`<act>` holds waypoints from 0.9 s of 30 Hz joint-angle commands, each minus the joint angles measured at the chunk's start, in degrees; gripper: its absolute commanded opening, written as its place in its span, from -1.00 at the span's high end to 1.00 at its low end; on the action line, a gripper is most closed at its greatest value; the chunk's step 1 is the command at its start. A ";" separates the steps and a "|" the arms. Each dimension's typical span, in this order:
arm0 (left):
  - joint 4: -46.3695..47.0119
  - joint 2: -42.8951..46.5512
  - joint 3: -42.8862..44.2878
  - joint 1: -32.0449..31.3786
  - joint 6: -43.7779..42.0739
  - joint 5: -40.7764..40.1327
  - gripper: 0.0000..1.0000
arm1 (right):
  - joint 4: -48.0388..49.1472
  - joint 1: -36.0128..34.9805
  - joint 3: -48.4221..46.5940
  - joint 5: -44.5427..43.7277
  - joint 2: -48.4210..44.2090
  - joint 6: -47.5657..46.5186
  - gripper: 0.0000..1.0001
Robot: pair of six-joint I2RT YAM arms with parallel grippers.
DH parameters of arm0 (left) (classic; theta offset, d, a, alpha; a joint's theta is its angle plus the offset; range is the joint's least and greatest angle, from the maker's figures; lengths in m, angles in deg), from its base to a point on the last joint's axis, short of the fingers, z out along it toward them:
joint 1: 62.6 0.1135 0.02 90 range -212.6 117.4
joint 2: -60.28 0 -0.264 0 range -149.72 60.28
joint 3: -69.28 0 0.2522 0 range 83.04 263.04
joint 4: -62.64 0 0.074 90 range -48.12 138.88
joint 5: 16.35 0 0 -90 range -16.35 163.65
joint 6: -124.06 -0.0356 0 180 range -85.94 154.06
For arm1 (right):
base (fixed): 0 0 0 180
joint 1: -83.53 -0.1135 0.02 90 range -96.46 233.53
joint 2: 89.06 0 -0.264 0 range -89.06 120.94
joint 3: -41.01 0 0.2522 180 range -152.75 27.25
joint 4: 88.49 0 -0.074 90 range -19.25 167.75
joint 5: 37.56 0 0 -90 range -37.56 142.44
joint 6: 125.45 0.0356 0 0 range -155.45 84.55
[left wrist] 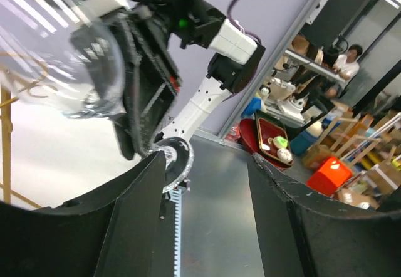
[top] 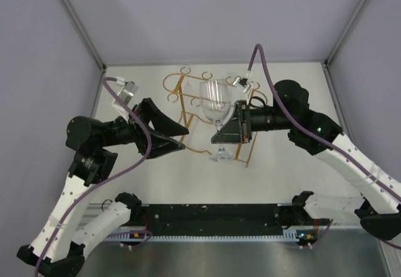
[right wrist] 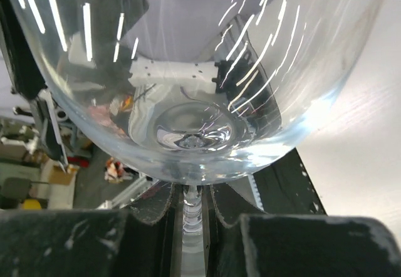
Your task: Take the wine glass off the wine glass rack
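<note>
Right claw (right wrist: 192,209) clamped on thin stem of clear round-bowled wine glass (right wrist: 188,76), bowl above fingers; left claw (top: 180,136) apart, empty; gold wire rack (top: 177,90) near its tips.

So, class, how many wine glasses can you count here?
1. The wine glass has its stem pinched in the right gripper, between the wine glass rack rails in the top view; no other shows.

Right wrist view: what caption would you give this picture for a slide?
The right gripper pinches the thin stem of a clear wine glass, whose rounded bowl fills the frame above.
</note>
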 commanded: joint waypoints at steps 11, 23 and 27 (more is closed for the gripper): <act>-3.70 -0.30 -2.23 -0.15 15.14 -8.48 -0.17 | -23.14 -2.39 -3.26 -3.09 -8.17 -29.84 1.00; -3.87 -1.36 -6.36 -0.85 16.55 -6.81 -0.14 | -33.61 -17.59 -3.87 -21.90 -6.34 -45.23 1.00; -6.24 -0.83 -7.33 -0.94 14.71 -5.93 -0.14 | -34.05 -18.12 -3.96 -24.28 -6.15 -46.82 1.00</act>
